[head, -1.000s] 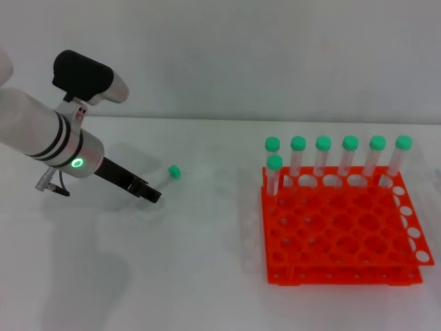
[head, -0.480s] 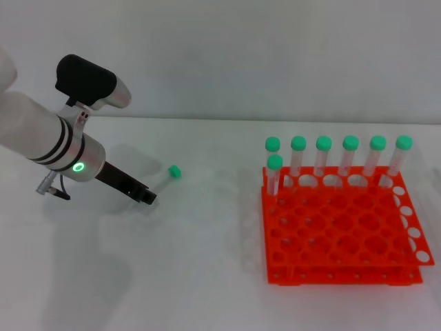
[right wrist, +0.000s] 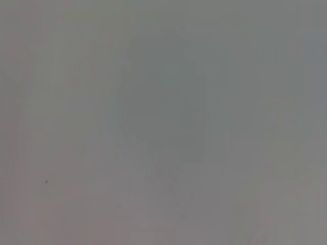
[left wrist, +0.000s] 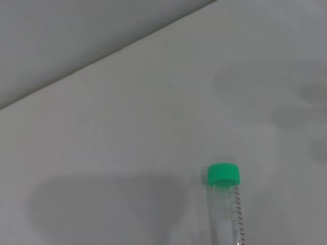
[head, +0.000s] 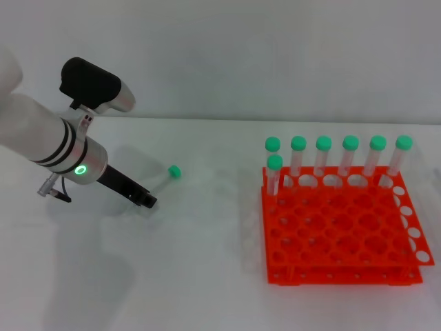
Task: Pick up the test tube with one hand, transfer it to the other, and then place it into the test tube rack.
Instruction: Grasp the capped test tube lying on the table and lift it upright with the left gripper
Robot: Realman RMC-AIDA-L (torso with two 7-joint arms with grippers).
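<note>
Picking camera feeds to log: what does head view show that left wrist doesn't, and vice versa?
Head only: the left claw low over the white table, the orange-red test tube rack and its seven standing green-capped tubes. The right claw is out of view.

Left wrist only: graduation marks along the lying tube's clear body.

Both: the lying test tube with its green cap, and the table.

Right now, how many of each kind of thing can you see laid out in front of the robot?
Green-capped tubes standing in the test tube rack: 7
Green-capped test tube lying on the table, just past the left gripper: 1
Orange-red racks: 1
Robot arms in view: 1
Total: 10
</note>
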